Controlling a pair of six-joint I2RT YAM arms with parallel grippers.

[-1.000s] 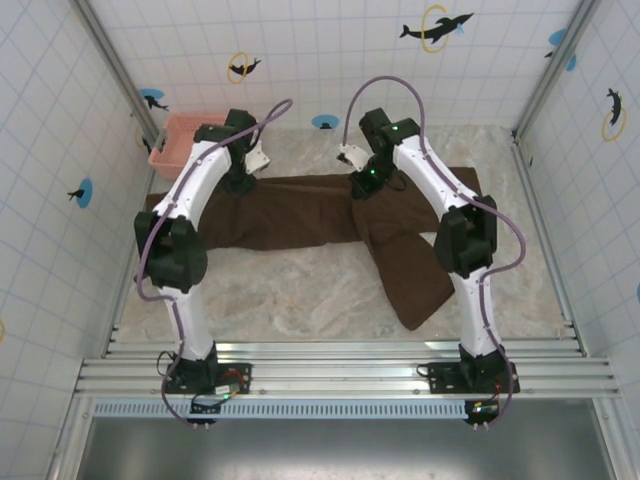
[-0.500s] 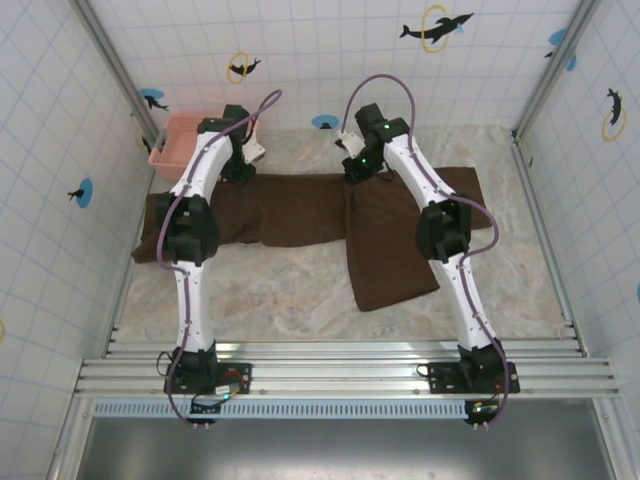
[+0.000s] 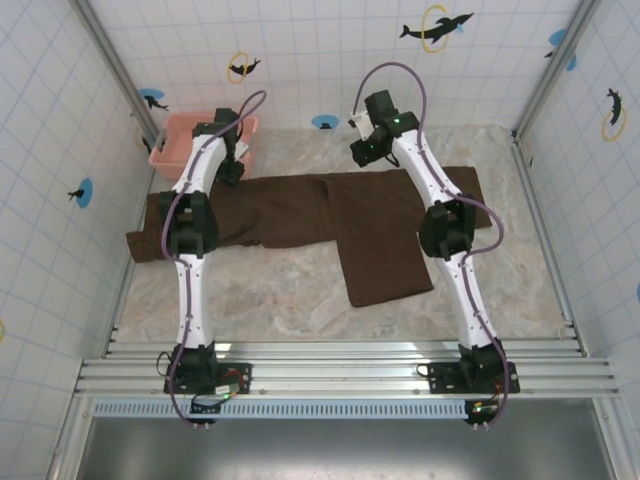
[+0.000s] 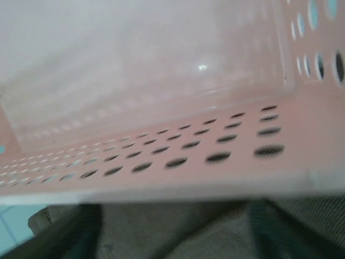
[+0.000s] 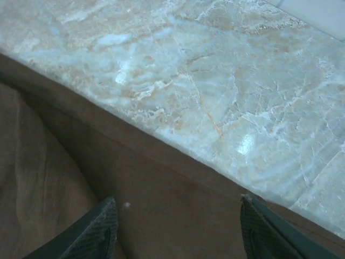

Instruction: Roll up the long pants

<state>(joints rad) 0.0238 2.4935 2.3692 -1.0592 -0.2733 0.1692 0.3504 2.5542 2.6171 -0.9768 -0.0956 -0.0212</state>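
The long pants point(image 3: 290, 210) lie flat across the table as a dark brown band, with one leg point(image 3: 385, 260) folded toward the near side. My left gripper point(image 3: 232, 165) is at the far edge of the cloth, right beside the pink basket point(image 3: 190, 135). In the left wrist view it point(image 4: 175, 234) stands open over brown cloth point(image 4: 178, 232), and the basket wall point(image 4: 178, 156) is close ahead. My right gripper point(image 3: 365, 152) hovers at the far edge of the pants. In the right wrist view it point(image 5: 178, 226) is open, with the cloth edge point(image 5: 161, 178) between its fingers point(image 5: 102, 229).
Marble tabletop point(image 5: 226, 70) lies beyond the pants' far edge. Tiled walls point(image 3: 60, 150) close in the table on the left, right and back. The near half of the table point(image 3: 280, 300) is bare marble except where the folded leg lies.
Both grippers have gone from shut to open and let go of the pants' far edge. They moved farther back. The pants shifted left and the folded leg swung straighter.
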